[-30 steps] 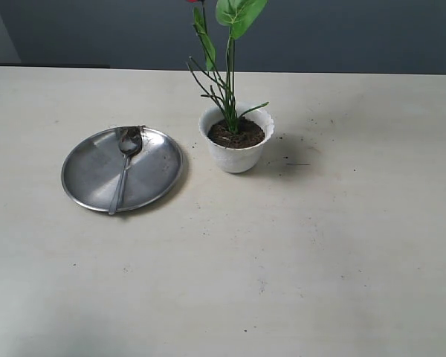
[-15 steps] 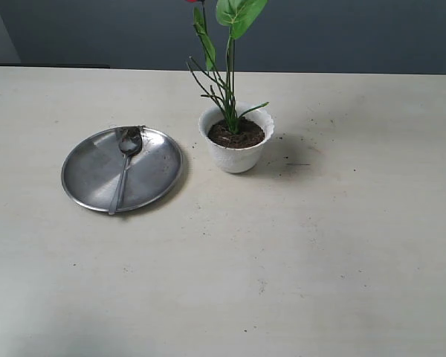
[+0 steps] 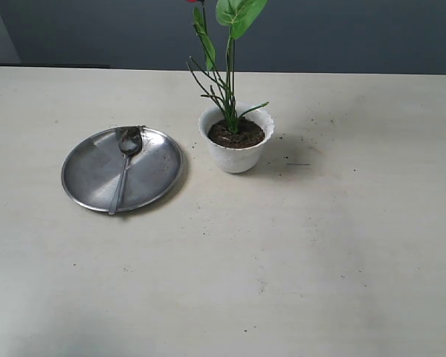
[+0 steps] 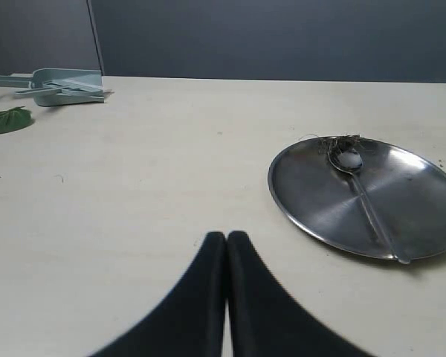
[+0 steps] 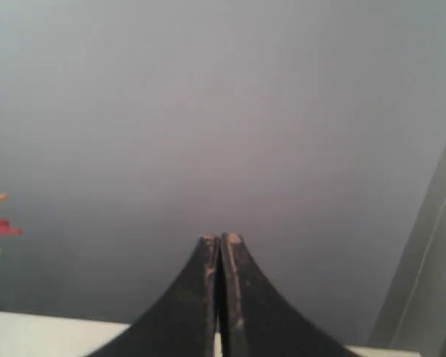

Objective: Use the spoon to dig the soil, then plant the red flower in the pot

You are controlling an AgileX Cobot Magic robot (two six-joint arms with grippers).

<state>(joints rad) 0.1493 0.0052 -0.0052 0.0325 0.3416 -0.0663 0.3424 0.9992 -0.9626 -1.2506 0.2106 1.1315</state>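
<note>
Your red flower [image 3: 241, 13] stands upright in the pot [image 3: 236, 154], its stem set in the soil [image 3: 236, 134]. In the exterior view the pot sits on the surface [image 3: 282, 260] just right of the plate [image 3: 89, 175] without touching it. The spoon [image 3: 123, 172] lies on that plate with its bowl by the far rim and its handle tip at the near rim. Both your claws are pressed together and hold nothing, the left claw [image 4: 227, 236] facing the plate and the right claw [image 5: 220, 239] aimed at a grey wall.
</note>
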